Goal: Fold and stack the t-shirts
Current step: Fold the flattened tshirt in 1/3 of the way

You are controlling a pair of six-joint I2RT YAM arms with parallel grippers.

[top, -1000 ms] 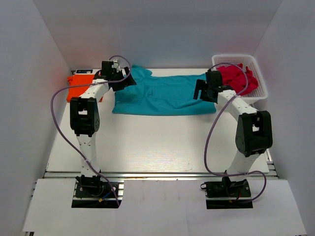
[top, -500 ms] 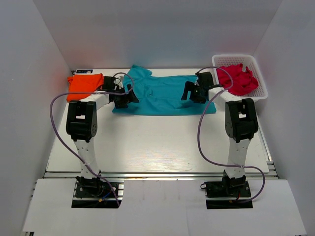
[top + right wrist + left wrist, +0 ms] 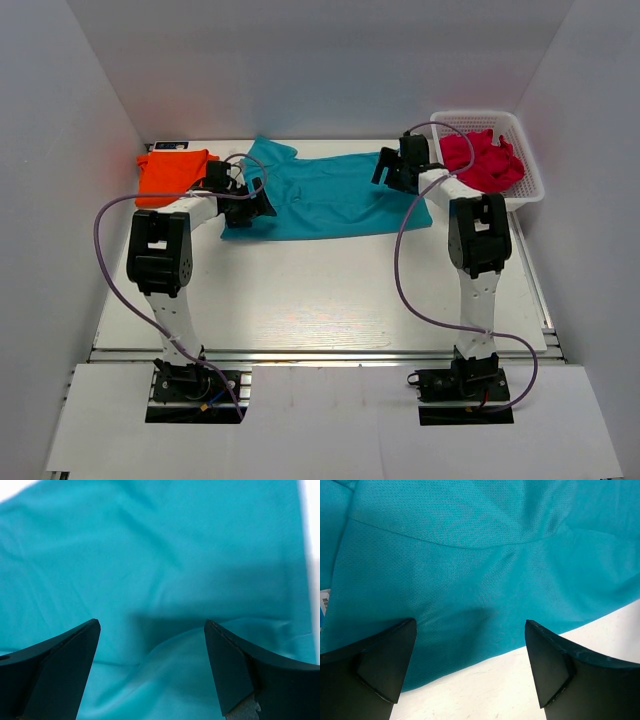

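The teal t-shirt (image 3: 330, 192) lies spread across the back of the table, partly folded along its length. The orange t-shirt (image 3: 172, 172) lies folded at the back left. My left gripper (image 3: 258, 203) is open, low over the teal shirt's left end near its front edge; in the left wrist view (image 3: 470, 630) teal fabric (image 3: 470, 555) fills the gap above bare table. My right gripper (image 3: 385, 170) is open over the shirt's right end; the right wrist view (image 3: 152, 630) shows only rumpled teal cloth (image 3: 160, 555) between the fingers.
A white basket (image 3: 527, 190) at the back right holds red cloth (image 3: 482, 160). White walls close in the table at the left, back and right. Purple cables loop beside both arms.
My left gripper has moved toward the front and my right one leftward, and both have lowered onto the shirt's two ends. The teal shirt has shifted slightly and its left sleeve lies flatter. The orange shirt is still partly covered by my left arm.
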